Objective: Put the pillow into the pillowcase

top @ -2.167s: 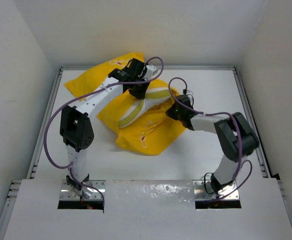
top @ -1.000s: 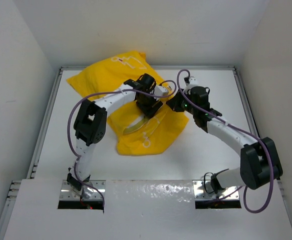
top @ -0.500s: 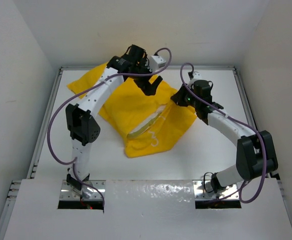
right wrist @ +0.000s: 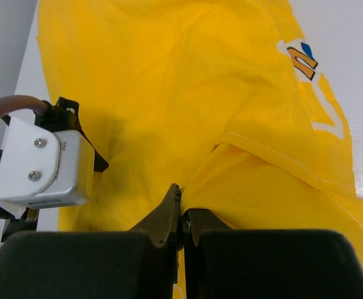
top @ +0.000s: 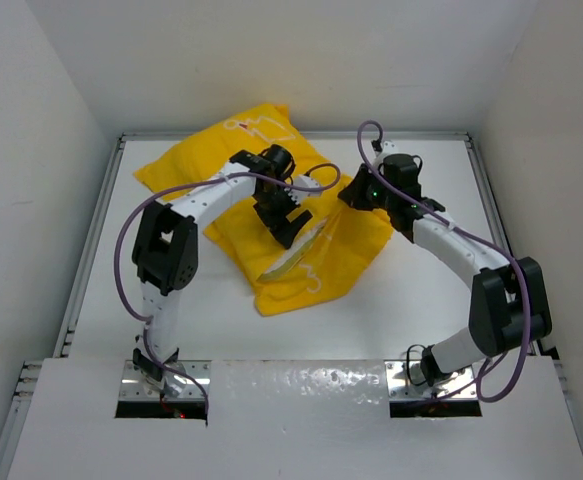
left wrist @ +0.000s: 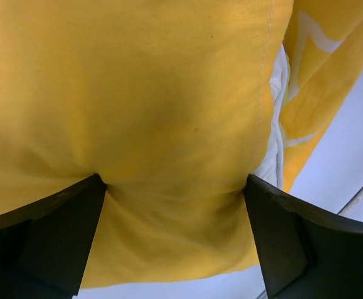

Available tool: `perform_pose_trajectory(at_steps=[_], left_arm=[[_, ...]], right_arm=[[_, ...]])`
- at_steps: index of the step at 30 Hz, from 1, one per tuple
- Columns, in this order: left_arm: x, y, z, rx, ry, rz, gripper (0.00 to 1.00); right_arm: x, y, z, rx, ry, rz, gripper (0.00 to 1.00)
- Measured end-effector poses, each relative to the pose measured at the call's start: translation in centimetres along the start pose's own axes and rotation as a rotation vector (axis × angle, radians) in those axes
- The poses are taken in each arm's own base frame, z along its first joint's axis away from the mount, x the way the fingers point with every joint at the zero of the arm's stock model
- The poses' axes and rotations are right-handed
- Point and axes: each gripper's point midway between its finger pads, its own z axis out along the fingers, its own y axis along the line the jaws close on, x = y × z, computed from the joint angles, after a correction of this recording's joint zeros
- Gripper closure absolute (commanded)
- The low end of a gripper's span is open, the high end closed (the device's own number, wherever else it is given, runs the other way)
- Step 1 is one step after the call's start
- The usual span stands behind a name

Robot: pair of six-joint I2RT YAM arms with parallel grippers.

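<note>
Outside the pillowcase [top: 343,255], only a sliver of pillow [left wrist: 277,128].

The right gripper [right wrist: 182,210] has its two black fingers squeezed together on a fold of the yellow pillowcase [right wrist: 169,81], which fills most of the shot and looks pretty wrinkled. A stitched hem runs off to the right from just above the pinch. A bit of blue and orange print [right wrist: 302,60] sits near the white table [right wrist: 346,37]. The left arm [right wrist: 41,169], a white block with two screws, is pressed into the fabric at the left, with a purplish cable [right wrist: 10,107] above it.

Pillow [left wrist: 273,149] apparently mostly inside pillowcase [top: 233,142], on table [top: 426,300]
</note>
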Motion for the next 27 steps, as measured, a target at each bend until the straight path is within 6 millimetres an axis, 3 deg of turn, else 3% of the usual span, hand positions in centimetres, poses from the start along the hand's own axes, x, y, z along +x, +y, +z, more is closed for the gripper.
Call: perform_pose_trajectory(at_steps=[1,2,4,5,10,15,21,27], left_arm=[[0.0,0.0,0.3,0.004,-0.005,-0.001,0.19],[0.0,0.0,0.5,0.007,-0.008,-0.004,0.36],[0.1,0.0,1.0,0.009,-0.016,-0.008,0.58],[0.1,0.1,1.3,0.009,-0.020,-0.012,0.97],[-0.4,0.4,2.4,0.003,-0.038,-0.059,1.00],[-1.2,2.5,2.7,-0.095,-0.074,-0.190,1.00],[-2.7,6.3,2.0,-0.240,-0.175,-0.343,1.00],[-3.3,6.6,2.0,-0.256,-0.207,-0.376,1.00]], right_arm=[[0.2,-0.1,0.0,0.005,0.006,0.000,1.00],[0.3,-0.2,-0.1,0.009,0.012,-0.002,1.00],[0.4,-0.3,-0.1,0.014,0.018,-0.004,1.00],[0.4,-0.3,-0.1,0.016,0.020,-0.006,1.00],[0.4,-0.7,-0.2,0.030,0.021,-0.008,1.00],[0.2,-1.7,-1.0,0.010,0.036,0.009,1.00],[0.1,-2.0,-4.9,-0.091,0.059,-0.016,1.00],[0.0,-0.4,-7.3,-0.258,0.091,-0.049,1.00]])
